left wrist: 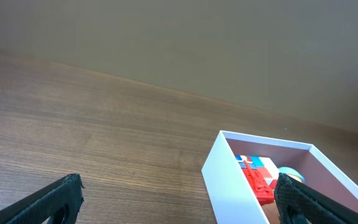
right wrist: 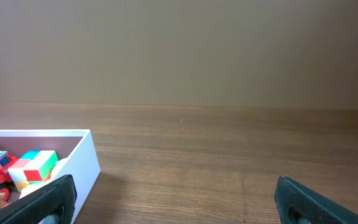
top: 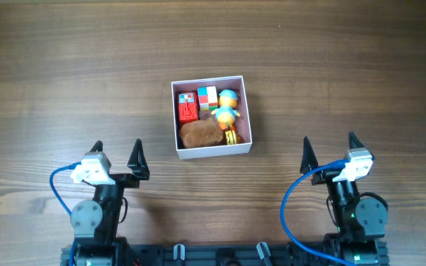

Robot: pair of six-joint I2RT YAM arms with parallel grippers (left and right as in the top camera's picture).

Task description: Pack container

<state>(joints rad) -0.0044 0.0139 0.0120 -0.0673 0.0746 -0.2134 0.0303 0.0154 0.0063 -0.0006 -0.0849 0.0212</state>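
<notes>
The container [top: 211, 153], a square white-walled box with a pink inside, sits at the table's middle. It holds a red toy [top: 188, 111], a multicoloured block [top: 207, 96], a yellow and blue duck figure [top: 226, 108] and a brown lump [top: 200, 133]. My left gripper [top: 117, 157] is open and empty near the front left, apart from the box. My right gripper [top: 330, 151] is open and empty near the front right. The box also shows in the left wrist view [left wrist: 229, 183] and in the right wrist view [right wrist: 82, 163].
The wooden table [top: 65, 74] spreads around the box. A plain wall [right wrist: 179, 50] stands beyond the table's far edge.
</notes>
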